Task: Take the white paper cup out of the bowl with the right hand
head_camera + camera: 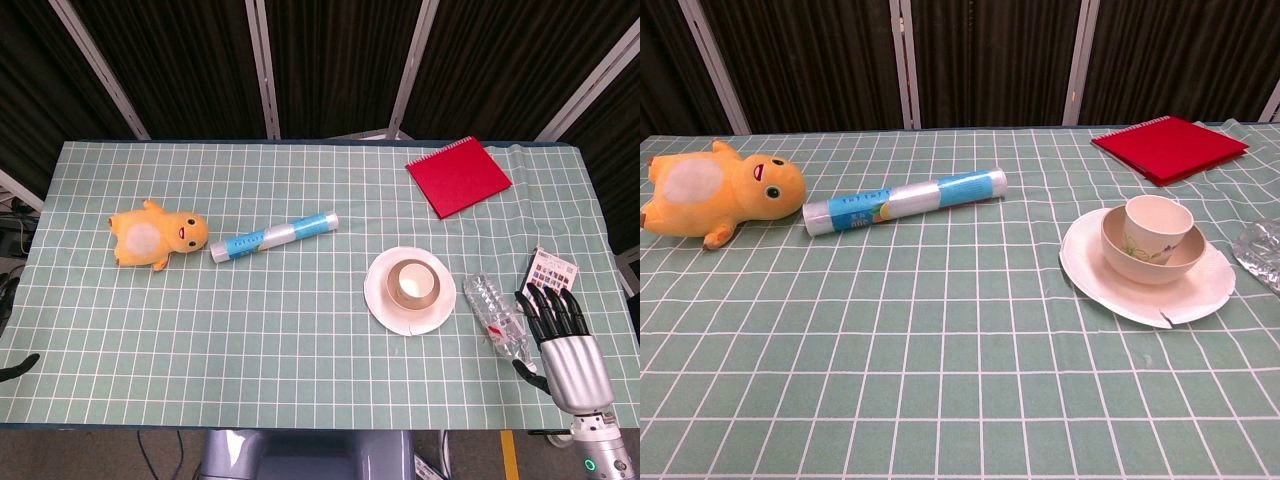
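Note:
A white paper cup (412, 284) (1158, 222) stands upright inside a pale bowl (442, 286) (1148, 264). The bowl sits on a white paper plate (380, 300) (1090, 272) at the right middle of the table. My right hand (562, 335) lies near the table's front right corner, well to the right of the bowl. Its fingers are straight and apart and it holds nothing. A dark tip at the left edge of the head view looks like my left hand (20, 366); its fingers cannot be made out. The chest view shows neither hand.
A crushed clear plastic bottle (497, 316) (1262, 252) lies between the plate and my right hand. A colour card (553, 270) lies beyond the fingers. Further off are a red notebook (458, 177) (1170, 148), a blue-labelled roll (273, 236) (905, 201) and a yellow plush toy (155, 235) (715, 190).

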Robot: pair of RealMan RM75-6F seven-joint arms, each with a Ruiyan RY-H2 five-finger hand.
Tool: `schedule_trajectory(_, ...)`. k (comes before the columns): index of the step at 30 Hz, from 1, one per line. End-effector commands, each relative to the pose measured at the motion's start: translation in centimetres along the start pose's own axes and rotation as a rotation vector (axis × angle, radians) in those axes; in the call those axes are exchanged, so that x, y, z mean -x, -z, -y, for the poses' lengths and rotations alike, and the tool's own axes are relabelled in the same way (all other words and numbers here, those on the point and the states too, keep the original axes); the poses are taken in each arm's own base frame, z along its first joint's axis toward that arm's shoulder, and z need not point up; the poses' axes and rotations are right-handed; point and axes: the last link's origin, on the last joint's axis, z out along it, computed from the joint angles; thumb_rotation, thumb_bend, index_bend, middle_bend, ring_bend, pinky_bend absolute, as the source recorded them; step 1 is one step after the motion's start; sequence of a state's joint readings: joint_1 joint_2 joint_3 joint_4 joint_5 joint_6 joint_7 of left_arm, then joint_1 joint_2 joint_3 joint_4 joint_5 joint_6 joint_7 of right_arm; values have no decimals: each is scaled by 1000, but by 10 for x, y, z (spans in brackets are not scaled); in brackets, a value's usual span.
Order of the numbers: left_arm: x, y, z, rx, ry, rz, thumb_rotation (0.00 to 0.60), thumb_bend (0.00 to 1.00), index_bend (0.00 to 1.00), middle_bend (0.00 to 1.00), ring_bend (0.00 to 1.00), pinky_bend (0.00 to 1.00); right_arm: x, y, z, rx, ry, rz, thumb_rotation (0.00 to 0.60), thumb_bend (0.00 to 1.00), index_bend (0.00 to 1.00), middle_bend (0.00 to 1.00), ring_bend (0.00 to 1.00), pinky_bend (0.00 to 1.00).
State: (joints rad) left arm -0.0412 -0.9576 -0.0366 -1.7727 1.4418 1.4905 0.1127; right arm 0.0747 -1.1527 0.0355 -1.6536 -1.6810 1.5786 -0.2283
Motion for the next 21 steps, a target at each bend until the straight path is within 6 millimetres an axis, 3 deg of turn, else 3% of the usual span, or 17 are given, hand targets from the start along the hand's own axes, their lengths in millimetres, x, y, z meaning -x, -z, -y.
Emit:
schedule_trajectory(1,0,0,0,1,2,-1,600,88,0,0,0,0,1,0,0,3,-1,6,600,0,21,0,0,0)
schedule_trajectory(11,-1,0,1,2,4,-4,600,89,0,0,0,0,2,-1,2,1,-7,27,600,0,0,0,0,0)
schedule_trajectory(18,-3,-1,3,-4,18,-10,600,89,0,0,0,0,6,-11,16,-28,-40,42,600,0,40,0,0,0)
schedule_trajectory(21,-4,-1,5,-7,23,-13,600,89,0,0,0,0,10,-23,28,-51,-50,53,600,5,184,0,0,0)
